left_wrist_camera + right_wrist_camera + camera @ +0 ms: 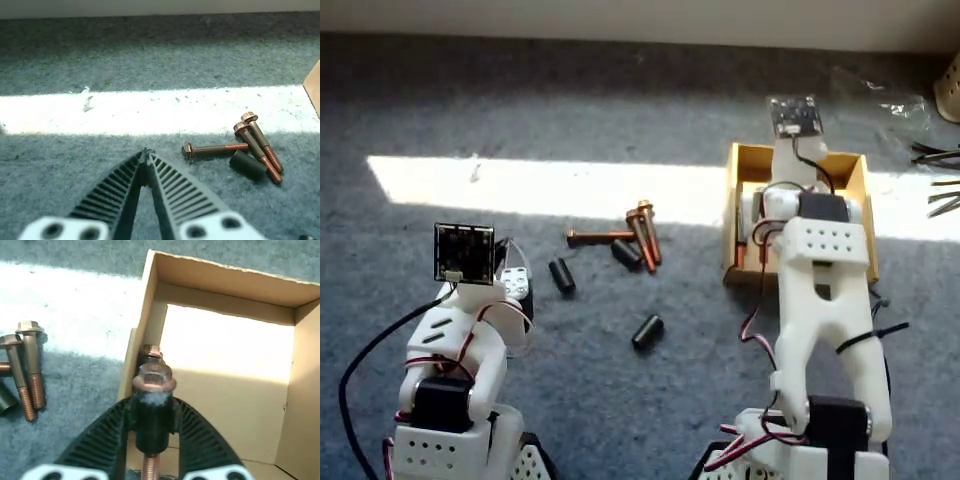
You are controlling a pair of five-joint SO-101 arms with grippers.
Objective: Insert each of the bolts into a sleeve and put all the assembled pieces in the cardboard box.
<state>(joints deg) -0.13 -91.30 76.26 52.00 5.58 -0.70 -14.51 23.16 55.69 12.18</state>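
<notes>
One assembled piece (pixel 154 382), a copper bolt seated in a black sleeve, is clenched in my right end effector (pixel 152 412) and held close against the side wall of the cardboard box (pixel 225 277), over its inside. Just behind it a second bolt head (pixel 151 351) leans on that same wall, so I judge one piece is already delivered and this is the second. Three bolts (pixel 640 235) lie in a loose cluster on the worktop (pixel 620 410) beside the box, with three sleeves (pixel 561 275) scattered near them, one touching the cluster; those pairs are not yet joined. My left end effector (pixel 146 156) hangs clamped shut on nothing, short of the bolts. Open worktop lies between cluster and box; the box walls are the edges to mind, and dark cables (pixel 935 180) sit beyond it.
</notes>
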